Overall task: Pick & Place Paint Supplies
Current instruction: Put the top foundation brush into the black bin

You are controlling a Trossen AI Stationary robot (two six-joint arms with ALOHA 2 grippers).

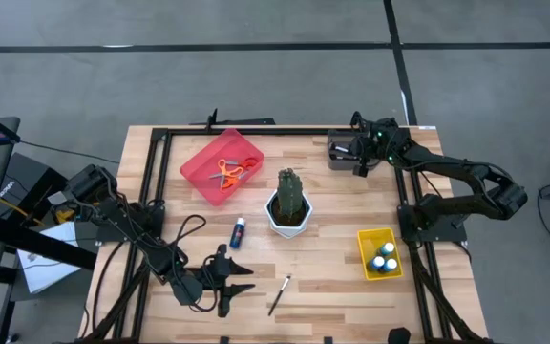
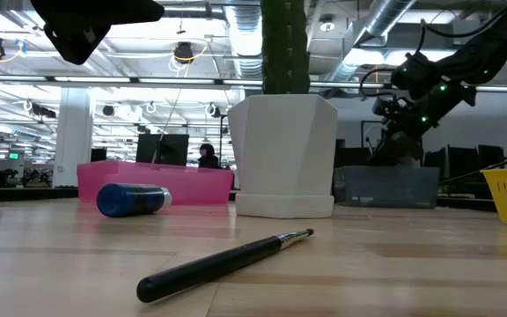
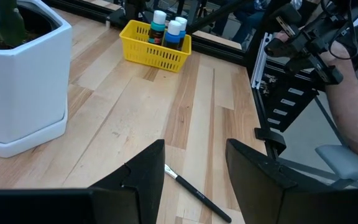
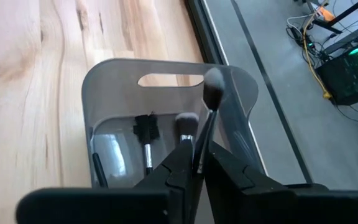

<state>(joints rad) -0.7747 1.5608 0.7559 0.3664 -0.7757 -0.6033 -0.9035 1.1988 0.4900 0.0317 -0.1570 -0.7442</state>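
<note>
Green cactus (image 1: 289, 190) in white pot (image 1: 285, 221), wooden table (image 1: 332, 277)

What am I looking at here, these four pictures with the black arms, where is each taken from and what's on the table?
Two robot arms work at a wooden table. One camera looks straight down, one sits at table height, and one rides on each wrist. On the table: a cactus in a white pot, a red tray holding scissors, a yellow basket of paint bottles, a loose paint bottle and a loose paintbrush. The left gripper is open beside that paintbrush. The right gripper pinches a brush above a grey bin that holds more brushes.
</note>
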